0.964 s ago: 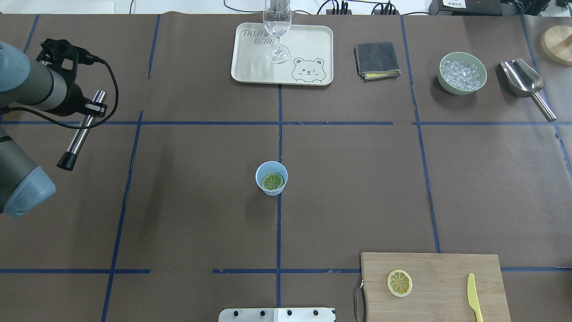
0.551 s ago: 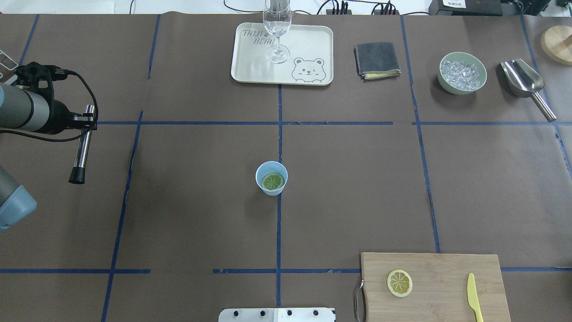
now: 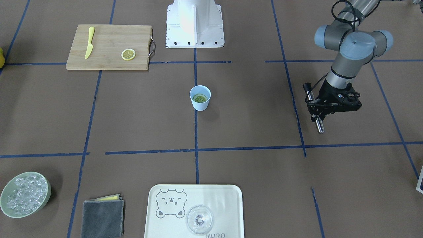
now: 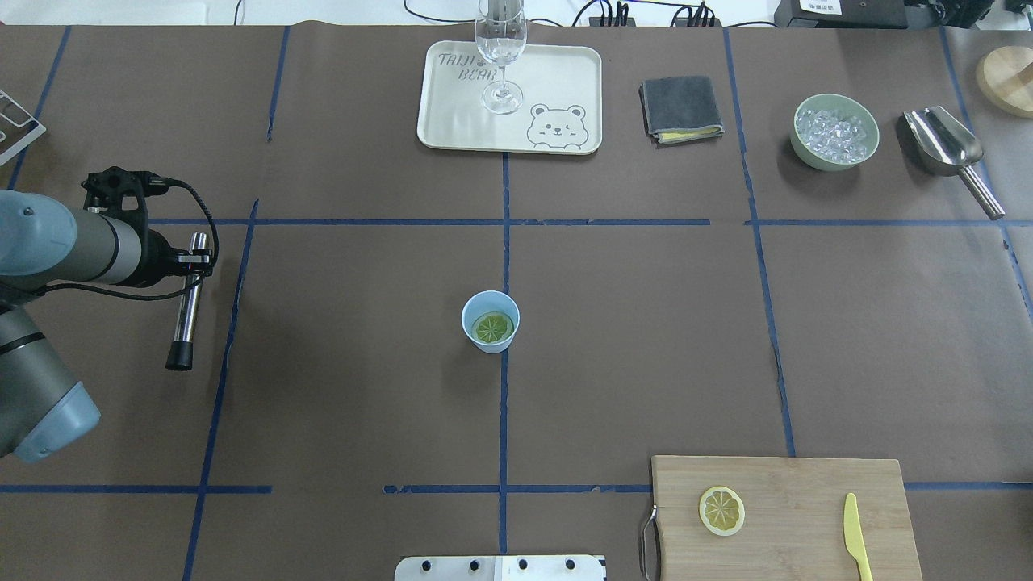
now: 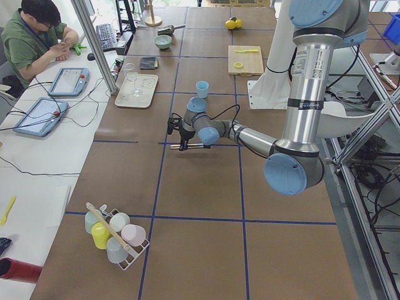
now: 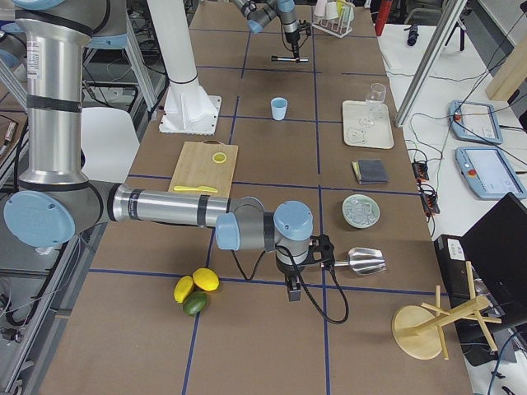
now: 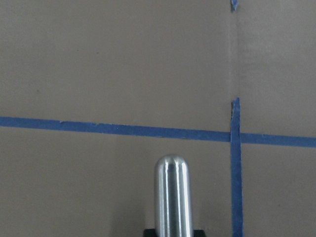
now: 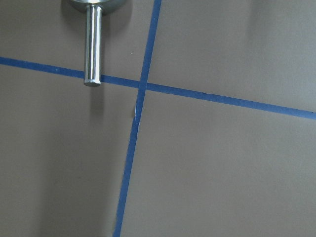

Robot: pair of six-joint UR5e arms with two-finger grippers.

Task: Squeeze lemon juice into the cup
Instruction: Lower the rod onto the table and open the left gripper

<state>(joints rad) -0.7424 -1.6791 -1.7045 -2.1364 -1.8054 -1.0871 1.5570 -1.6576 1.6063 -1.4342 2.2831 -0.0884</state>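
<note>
The light-blue cup (image 4: 490,321) (image 3: 200,98) stands at the table's centre with a lemon slice (image 4: 492,327) (image 3: 200,98) lying inside it. A second lemon slice (image 4: 721,510) (image 3: 128,54) rests on the wooden cutting board (image 4: 807,484). Far to the left of the cup, my left gripper (image 4: 194,260) (image 3: 318,115) is shut on a steel rod with a black end (image 4: 186,311) (image 7: 171,192), held level above the table. My right gripper (image 6: 291,281) shows only in the exterior right view, near a scoop's handle; it is open.
At the back stand a cream tray (image 4: 557,81) with a clear glass (image 4: 501,56), a folded grey cloth (image 4: 681,108), a green bowl of ice (image 4: 834,131) and a metal scoop (image 4: 948,149). A yellow knife (image 4: 855,537) lies on the board. A person sits at a side desk (image 5: 37,37).
My left arm swung left, then came back right and nearer the robot, still holding the rod, which went from slanted to nearly parallel with the tape line. Cup and slices have not moved.
</note>
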